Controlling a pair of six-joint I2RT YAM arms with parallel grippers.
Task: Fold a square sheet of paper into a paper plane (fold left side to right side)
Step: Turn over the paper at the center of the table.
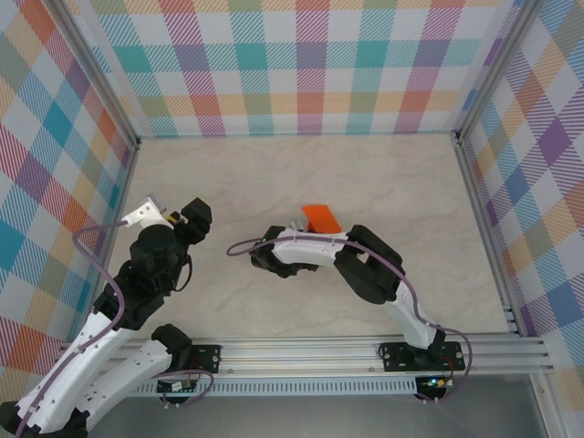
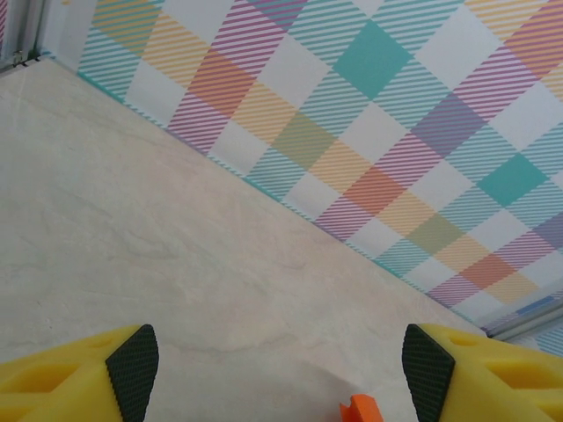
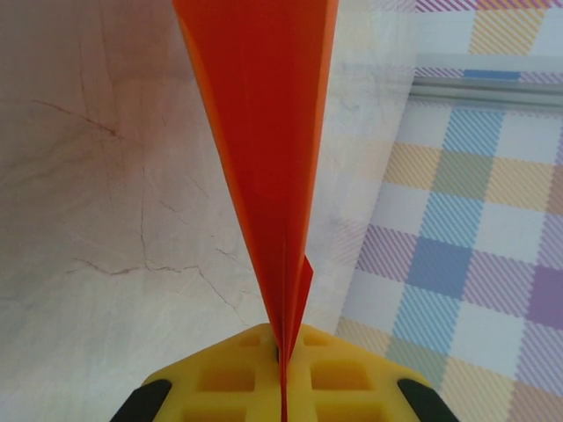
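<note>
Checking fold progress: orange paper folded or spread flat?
Folded. Right wrist view shows the orange paper doubled into a narrow wedge, layered edges pinched in the shut right gripper.

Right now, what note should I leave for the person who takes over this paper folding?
Left gripper: open, holding nothing, above the table on the left.
Right gripper: shut on the orange paper, pinching its folded layers edge-on.
Done: paper already folded into a narrow tapered shape.
Left: finished plane or not, I cannot tell; check the creases before releasing.
</note>
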